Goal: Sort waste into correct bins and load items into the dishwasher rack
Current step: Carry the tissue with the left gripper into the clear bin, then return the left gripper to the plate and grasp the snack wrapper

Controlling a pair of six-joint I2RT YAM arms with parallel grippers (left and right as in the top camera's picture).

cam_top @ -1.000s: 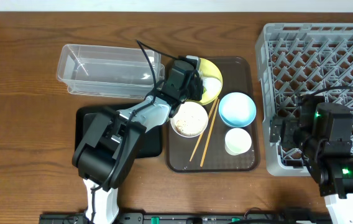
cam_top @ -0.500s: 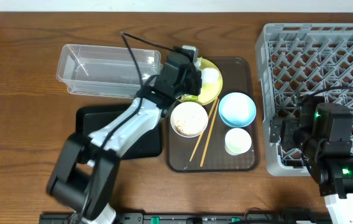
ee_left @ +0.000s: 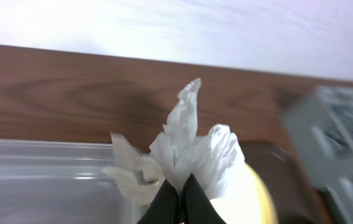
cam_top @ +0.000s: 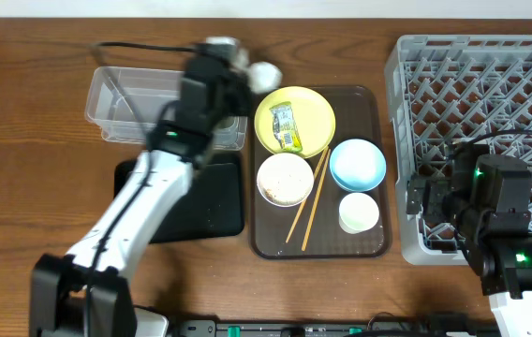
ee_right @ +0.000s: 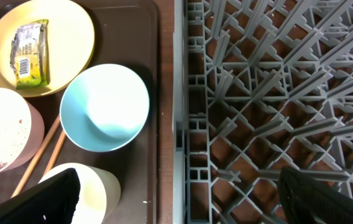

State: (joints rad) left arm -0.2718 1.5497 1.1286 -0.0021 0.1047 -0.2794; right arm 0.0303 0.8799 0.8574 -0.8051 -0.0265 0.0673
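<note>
My left gripper (cam_top: 245, 67) is shut on a crumpled white wrapper scrap (cam_top: 264, 73), held above the right end of the clear tub (cam_top: 144, 105). In the left wrist view the scrap (ee_left: 189, 140) sticks up from the closed fingers (ee_left: 181, 185). A green wrapper (cam_top: 286, 126) lies on the yellow plate (cam_top: 313, 105). The white bowl (cam_top: 285, 178) holds only a few brown crumbs. The chopsticks (cam_top: 311, 195), light blue bowl (cam_top: 357, 164) and white cup (cam_top: 358, 212) sit on the brown tray. My right gripper (ee_right: 181, 190) is open and empty over the left edge of the dishwasher rack (cam_top: 481, 103).
The black tray (cam_top: 191, 201) lies in front of the clear tub, under my left arm. The brown serving tray (cam_top: 369, 245) sits between the black tray and the rack. A wall runs along the table's far edge.
My left gripper has lifted the white scrap off the yellow plate and swung left and back toward the clear tub. The green wrapper on the plate is now uncovered. The right arm has not moved.
</note>
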